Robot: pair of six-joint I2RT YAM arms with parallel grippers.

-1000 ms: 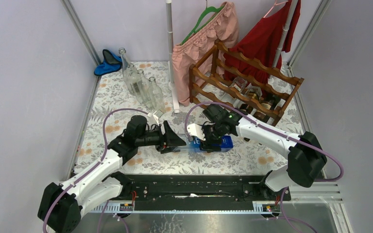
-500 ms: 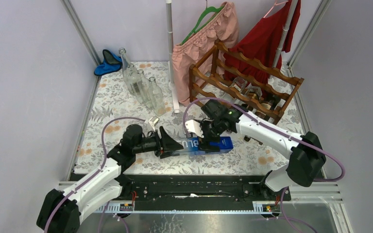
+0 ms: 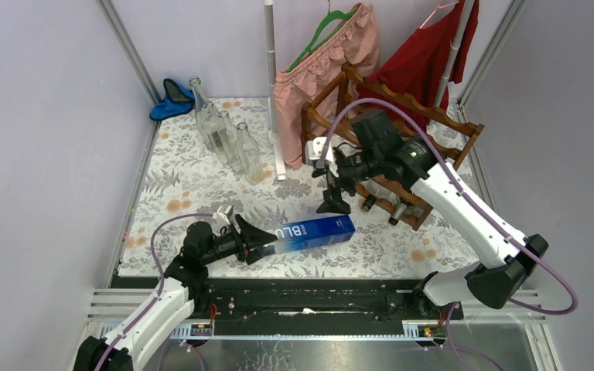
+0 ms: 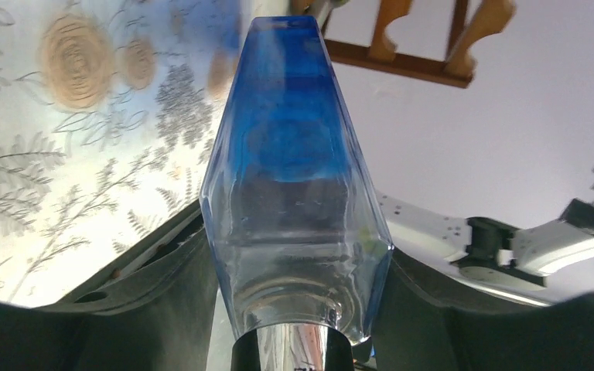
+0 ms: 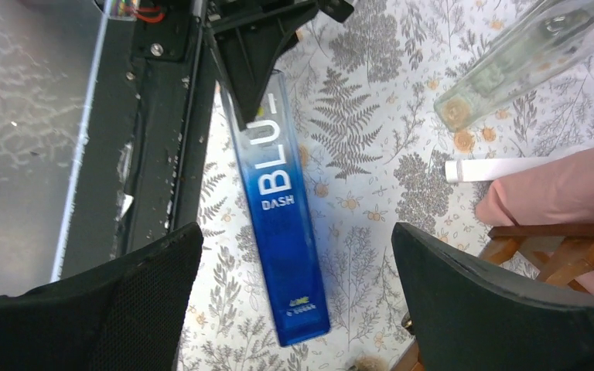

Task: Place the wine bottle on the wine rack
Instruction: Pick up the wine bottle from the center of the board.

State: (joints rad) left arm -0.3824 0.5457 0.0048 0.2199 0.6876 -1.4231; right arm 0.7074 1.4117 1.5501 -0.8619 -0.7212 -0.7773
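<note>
The wine bottle [image 3: 313, 232] is a square blue one marked BLU DASH, held on its side over the floral table near the front edge. My left gripper [image 3: 251, 238] is shut on its neck end; in the left wrist view the bottle [image 4: 294, 154] fills the space between the two black fingers [image 4: 162, 294]. My right gripper [image 3: 329, 182] hangs open above the table, beside the wine rack [image 3: 402, 127], with nothing in it. In the right wrist view the bottle [image 5: 282, 232] lies well below the wide-apart fingers [image 5: 147, 286]. The reddish-brown rack stands at the back right.
Several clear glass bottles [image 3: 228, 139] stand at the back left beside a blue object [image 3: 172, 99]. A white pole [image 3: 273, 85], a pink garment [image 3: 329, 54] and a red garment [image 3: 433, 54] hang behind the rack. Bottles [image 3: 406, 154] lie in the rack. A black rail [image 3: 302, 297] borders the near edge.
My right gripper has let go of the bottle, opened wide and risen back toward the rack. My left arm has drawn back to the left, pulling the bottle with it.
</note>
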